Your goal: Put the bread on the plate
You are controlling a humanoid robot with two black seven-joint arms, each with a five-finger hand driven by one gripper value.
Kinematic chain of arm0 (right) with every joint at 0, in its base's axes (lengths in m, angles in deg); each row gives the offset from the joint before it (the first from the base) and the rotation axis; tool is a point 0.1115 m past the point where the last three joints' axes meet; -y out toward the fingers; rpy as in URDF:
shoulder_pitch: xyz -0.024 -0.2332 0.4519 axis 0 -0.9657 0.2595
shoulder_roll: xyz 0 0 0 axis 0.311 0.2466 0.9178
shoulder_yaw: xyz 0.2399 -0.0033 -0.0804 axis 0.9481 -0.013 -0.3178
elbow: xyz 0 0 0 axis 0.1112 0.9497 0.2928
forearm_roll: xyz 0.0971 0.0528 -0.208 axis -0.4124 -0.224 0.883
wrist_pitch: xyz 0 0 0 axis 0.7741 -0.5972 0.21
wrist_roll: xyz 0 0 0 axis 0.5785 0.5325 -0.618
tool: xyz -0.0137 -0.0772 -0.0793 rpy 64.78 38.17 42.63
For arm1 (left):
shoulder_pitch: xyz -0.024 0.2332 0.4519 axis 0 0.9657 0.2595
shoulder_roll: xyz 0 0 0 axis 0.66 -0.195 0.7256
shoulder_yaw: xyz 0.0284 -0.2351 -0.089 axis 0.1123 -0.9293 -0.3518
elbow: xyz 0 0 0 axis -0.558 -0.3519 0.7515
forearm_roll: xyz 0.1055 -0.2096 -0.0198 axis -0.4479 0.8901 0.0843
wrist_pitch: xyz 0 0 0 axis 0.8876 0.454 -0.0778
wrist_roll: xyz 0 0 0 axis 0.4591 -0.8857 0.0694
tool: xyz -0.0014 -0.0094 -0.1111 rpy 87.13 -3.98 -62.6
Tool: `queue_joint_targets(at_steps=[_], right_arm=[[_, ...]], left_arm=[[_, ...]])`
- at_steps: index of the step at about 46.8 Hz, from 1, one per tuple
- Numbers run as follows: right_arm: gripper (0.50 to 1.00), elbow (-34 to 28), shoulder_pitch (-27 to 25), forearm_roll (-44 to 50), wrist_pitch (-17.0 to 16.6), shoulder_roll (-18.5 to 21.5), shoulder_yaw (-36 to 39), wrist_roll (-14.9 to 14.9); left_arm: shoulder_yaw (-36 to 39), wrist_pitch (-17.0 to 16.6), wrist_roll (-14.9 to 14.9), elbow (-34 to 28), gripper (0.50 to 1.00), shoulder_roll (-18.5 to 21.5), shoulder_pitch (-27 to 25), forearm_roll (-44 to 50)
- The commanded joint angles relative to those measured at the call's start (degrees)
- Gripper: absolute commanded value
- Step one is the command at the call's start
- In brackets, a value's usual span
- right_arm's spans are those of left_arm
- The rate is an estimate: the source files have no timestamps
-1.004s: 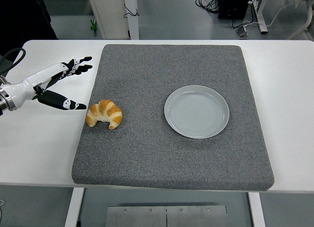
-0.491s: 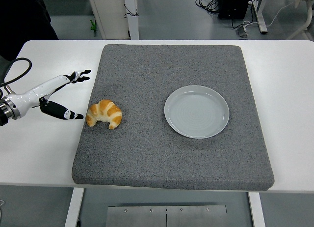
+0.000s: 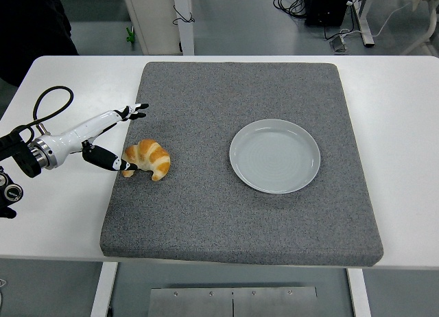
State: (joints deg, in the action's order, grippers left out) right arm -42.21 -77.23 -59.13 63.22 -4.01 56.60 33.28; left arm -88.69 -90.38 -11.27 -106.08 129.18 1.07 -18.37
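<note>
You see the white table [image 3: 405, 125] with a grey mat [image 3: 240, 214] on it. The plate [image 3: 275, 156] lies on the mat's right half, well apart from the bread [image 3: 147, 158] at the mat's left edge. Your left hand [image 3: 113, 135] is spread, grasping nothing; its thumb tip touches the bread.

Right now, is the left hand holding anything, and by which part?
Nothing held yet. The left hand is open, its thumb tip at the croissant's left end, fingers spread above it.

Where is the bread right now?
In the head view, the croissant lies near the grey mat's left edge, left of the plate, with the left hand beside it.
</note>
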Motion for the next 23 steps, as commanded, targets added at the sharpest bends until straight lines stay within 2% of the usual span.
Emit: queue_joint_targets(at_steps=[1,10,23], right_arm=[[1.0,-0.02,0.0,0.0,0.0,0.0,0.0,0.0],[1.0,-0.02,0.0,0.0,0.0,0.0,0.0,0.0],[1.0,-0.02,0.0,0.0,0.0,0.0,0.0,0.0]], left_arm=[[0.08,-0.01,0.26,0.16,0.949,-0.58,-0.09,-0.08],[0.08,-0.09,0.53,1.74,0.949,-2.25,0.08,-2.45],[0.08,-0.09,2.9,3.06,0.942,-3.65,-0.09,-4.21]])
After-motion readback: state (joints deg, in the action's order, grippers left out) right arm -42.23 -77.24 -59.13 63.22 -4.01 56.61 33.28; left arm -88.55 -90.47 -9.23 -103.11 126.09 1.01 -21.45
